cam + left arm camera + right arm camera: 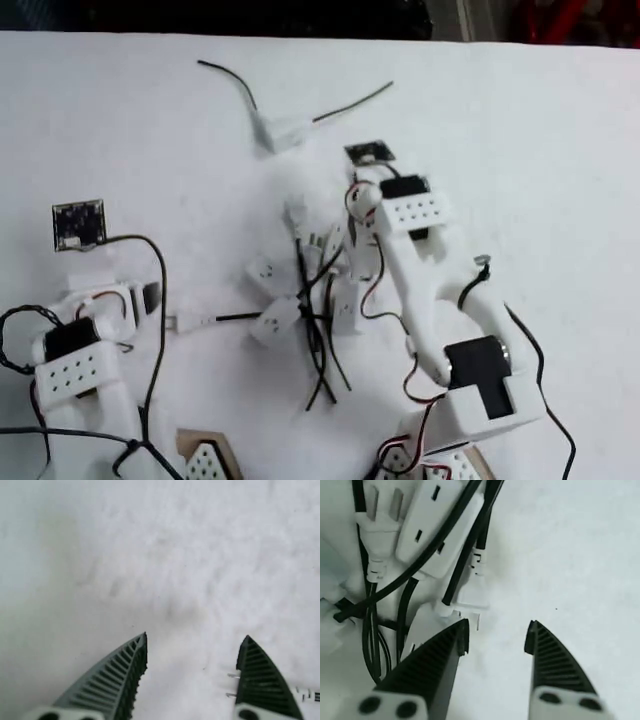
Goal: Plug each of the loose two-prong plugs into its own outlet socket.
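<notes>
Two-prong plugs (377,532), outlet sockets (427,515): likely light, rigid plastic; cords (465,555) tangled; grasp plug body. Left gripper (195,637), right gripper (498,625): released.

We see a white left arm (85,390) and right arm (430,285), with black motors (478,362), hole-dotted wrist blocks (415,210) and red and black cables (160,290). Dark ribbed, pointed fingers (122,675) sit on white bases (50,714).
</notes>
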`<state>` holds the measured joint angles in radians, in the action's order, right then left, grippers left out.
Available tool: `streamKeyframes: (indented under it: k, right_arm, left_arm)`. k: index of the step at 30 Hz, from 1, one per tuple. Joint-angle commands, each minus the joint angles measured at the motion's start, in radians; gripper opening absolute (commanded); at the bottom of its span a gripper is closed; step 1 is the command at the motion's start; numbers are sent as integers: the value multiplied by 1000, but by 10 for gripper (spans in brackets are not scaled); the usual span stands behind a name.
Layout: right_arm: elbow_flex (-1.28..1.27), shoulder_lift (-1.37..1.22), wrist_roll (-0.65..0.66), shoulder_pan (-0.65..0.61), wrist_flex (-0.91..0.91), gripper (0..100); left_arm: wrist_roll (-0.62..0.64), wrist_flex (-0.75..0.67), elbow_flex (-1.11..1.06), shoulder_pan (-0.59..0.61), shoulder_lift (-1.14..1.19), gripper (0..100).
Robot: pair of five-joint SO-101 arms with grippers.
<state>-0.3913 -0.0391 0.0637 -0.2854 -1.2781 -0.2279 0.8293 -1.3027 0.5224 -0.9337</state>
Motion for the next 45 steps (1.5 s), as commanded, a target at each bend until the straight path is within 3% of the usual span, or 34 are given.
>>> streamKeyframes:
  k: [1,16,22,33,36,41,45]
  right_arm:
    - [-49,41,12,-1,84,180]
    - [-103,-131,-87,-77,277,179]
    - [-77,-137,-60,-31,269,12]
    - [-80,79,163,163,143,18]
    - [-80,88,169,168,113,51]
    - [-74,97,163,166,42,211]
    - [-54,97,164,153,2,191]
  left_arm:
    - [14,-23,5,5,-25,290]
    - [14,-23,3,5,-25,290]
    - [12,-23,3,5,-25,290]
    - [11,-23,3,2,-25,290]
    - [11,-23,3,2,-25,290]
    - [11,-23,3,2,-25,290]
    - [11,-23,3,2,-25,290]
